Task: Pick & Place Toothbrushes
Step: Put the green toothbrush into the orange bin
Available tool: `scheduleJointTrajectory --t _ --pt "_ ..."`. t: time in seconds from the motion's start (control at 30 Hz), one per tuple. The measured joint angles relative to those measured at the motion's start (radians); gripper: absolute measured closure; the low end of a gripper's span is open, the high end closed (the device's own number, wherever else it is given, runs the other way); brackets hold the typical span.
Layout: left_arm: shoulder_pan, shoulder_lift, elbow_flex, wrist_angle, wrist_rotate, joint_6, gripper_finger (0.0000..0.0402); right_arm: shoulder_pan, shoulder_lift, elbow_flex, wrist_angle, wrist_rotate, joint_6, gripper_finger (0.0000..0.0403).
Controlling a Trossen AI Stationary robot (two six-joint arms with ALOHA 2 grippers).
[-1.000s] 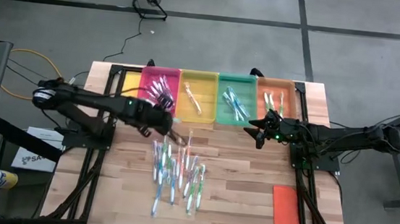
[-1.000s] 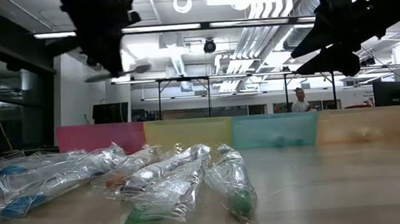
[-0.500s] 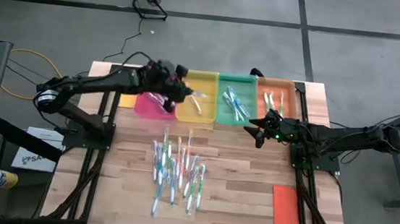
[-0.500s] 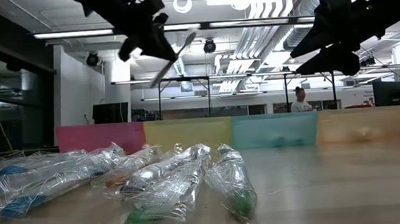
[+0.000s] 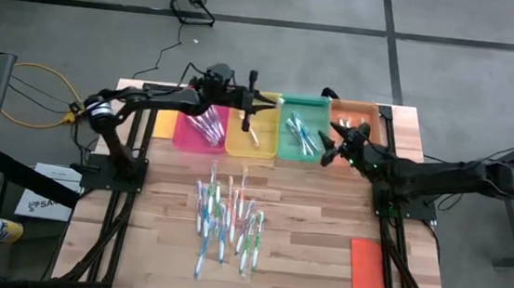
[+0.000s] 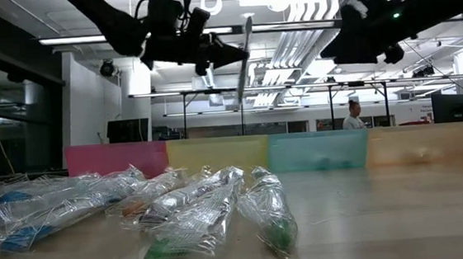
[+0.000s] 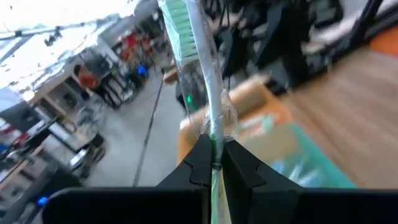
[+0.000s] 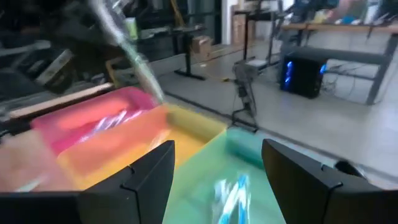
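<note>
My left gripper hangs level above the yellow tray, shut on a green-and-white toothbrush in clear wrap. It shows in the low view too, my left gripper with the toothbrush standing nearly upright. More wrapped toothbrushes lie in a pile mid-table. Others rest in the pink tray, the green tray and the orange tray. My right gripper is open and holds nothing, above the green and orange trays; the right wrist view shows it too. My left gripper pinches the wrapped toothbrush's handle between its two fingers, about midway along it. The fingers come level from the table's left and lie across the brush. It stands nearly upright, green head up, lifted clear above the trays.
The four trays stand side by side along the far edge. A flat orange lid lies at the near right. Bare wood lies between the pile and the right arm.
My left gripper has swung from above the pile's far end toward the far edge and the right, out over the trays, turning from pointing down to level. The toothbrush in it has gone from lying nearly level to nearly upright. My right gripper has turned a little.
</note>
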State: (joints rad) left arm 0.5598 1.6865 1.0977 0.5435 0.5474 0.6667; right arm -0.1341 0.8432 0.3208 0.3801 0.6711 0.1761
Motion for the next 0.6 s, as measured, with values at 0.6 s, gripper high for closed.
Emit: scheduleJointTrajectory --t 0.6 --pt "-0.01 0.132 0.135 0.06 0.127 -0.099 0.0392 -0.306 0.573 0.128 0.665 -0.578 -0.267 0.0168"
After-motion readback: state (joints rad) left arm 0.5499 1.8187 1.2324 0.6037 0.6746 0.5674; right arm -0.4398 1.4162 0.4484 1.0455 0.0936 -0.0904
